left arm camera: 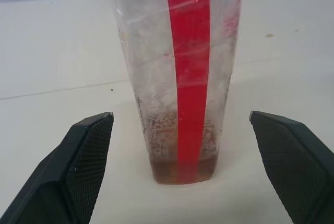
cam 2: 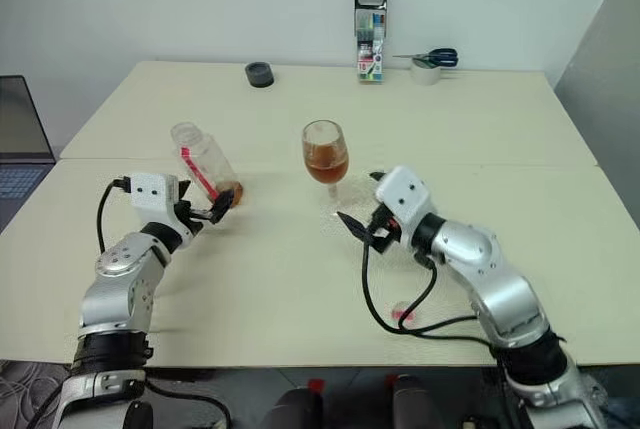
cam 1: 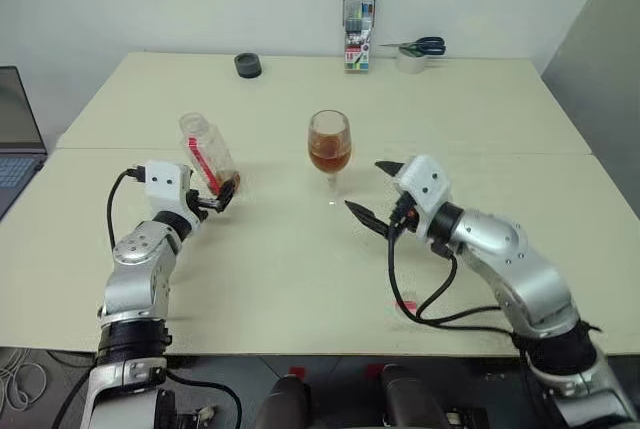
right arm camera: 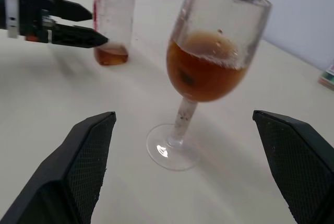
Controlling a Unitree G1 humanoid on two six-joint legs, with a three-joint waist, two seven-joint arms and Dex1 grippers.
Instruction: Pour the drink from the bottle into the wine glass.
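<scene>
Pale beige table [cam 1: 300,279] under a white wall, and the left hand [cam 1: 222,197] sits released, its black fingers [left arm camera: 83,166] spread wide on either side of the bottle [cam 1: 207,157], which stands uncapped on the table with just a shallow layer of the amber drink [left arm camera: 180,169] at its base. Over to the right hand [cam 1: 383,196], equally spread and grasping nothing, pointed at the wine glass [cam 1: 329,148] just beyond its fingertips. That glass stands upright near the table's middle, bowl roughly half full of drink.

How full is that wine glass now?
About half full: amber drink fills the lower bowl of the wine glass.
</scene>
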